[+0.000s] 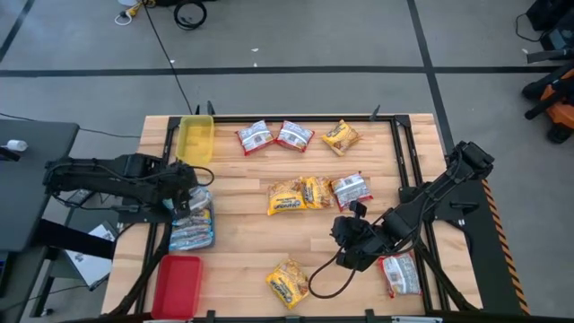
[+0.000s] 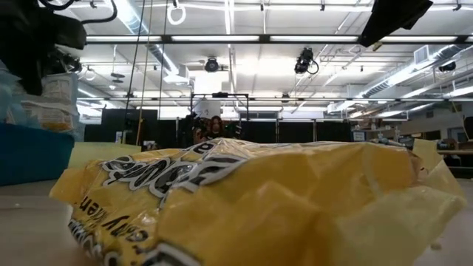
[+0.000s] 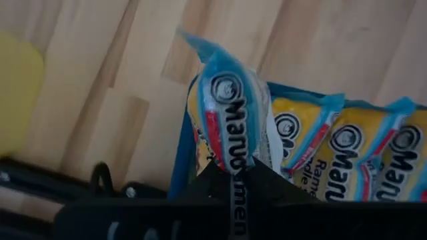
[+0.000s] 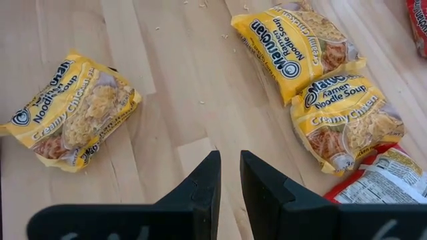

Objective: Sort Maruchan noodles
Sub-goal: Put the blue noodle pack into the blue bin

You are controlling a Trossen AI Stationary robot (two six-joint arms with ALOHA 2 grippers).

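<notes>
Gripping a blue-edged packet by its edge, the left gripper sits over the blue tray at the left side of the table, fingers closed tight on the wrapper, which stands up on end. More packets of the same kind are already lying in that tray right beside it, between the yellow tray at the far edge and the red tray at the near edge. Over on the other side, the right gripper hangs above bare wood with nothing in it, fingers only a narrow slit apart. From its wrist cam you can see a yellow packet off to one side and two more yellow ones touching each other on the other side, with a red-and-white packet just next to those. From above, two red-and-white packets and a yellow one lie in a row near the far edge, another red-and-white one sits by the right arm, and a lone yellow packet is at the near edge, filling about the lower half of the low cam.
</notes>
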